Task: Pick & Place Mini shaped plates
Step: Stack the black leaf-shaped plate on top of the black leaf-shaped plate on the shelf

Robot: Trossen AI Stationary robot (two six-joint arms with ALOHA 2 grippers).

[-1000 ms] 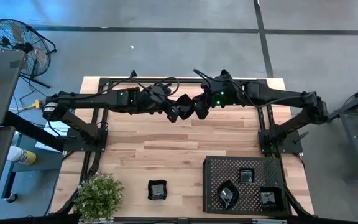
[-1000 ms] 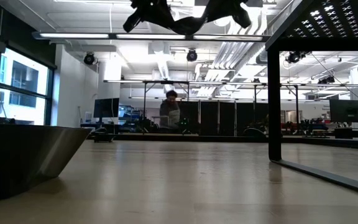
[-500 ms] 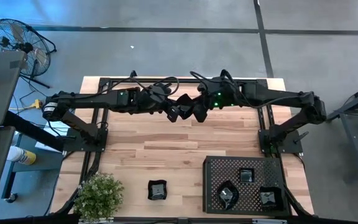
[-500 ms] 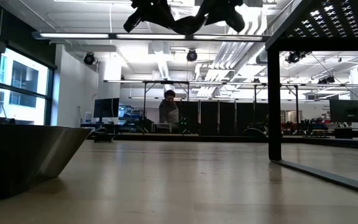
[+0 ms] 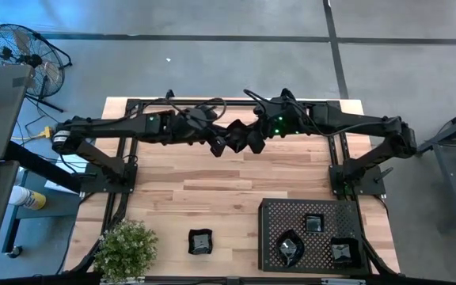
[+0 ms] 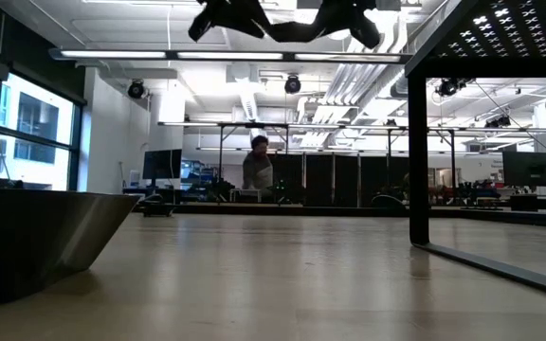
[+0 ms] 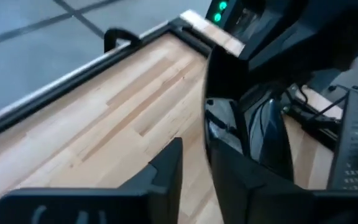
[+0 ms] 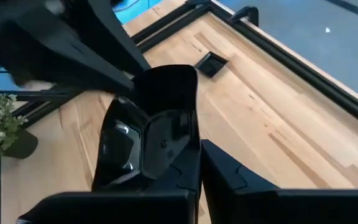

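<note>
A glossy black mini shaped plate (image 8: 154,124) hangs high over the far middle of the table, between my two grippers, which meet tip to tip. My right gripper (image 5: 248,142) is shut on it. My left gripper (image 5: 225,145) is open, with its fingers (image 7: 166,168) standing about the plate's other end (image 7: 247,130). One more plate (image 5: 200,241) lies flat on the wood near the front edge. Three plates (image 5: 313,223) (image 5: 291,248) (image 5: 343,252) rest on the perforated tray (image 5: 275,218). My right gripper pinches the plate's rim (image 8: 176,146) between its two fingers. It comes from the table's right, slanting down. The plate is held roughly level, lifted well clear of the table. My left gripper: I cannot tell whether its open fingers touch the plate.
A potted plant (image 5: 125,249) stands at the front left corner. The black tray on its raised frame (image 6: 420,142) takes the front right. Bare wood (image 5: 212,186) lies under the grippers. A person (image 6: 259,169) shows far off in the room beyond.
Both arms have stayed together high over the far middle. In the low view, the plate between the two grippers now sits flatter and a little higher than before.
</note>
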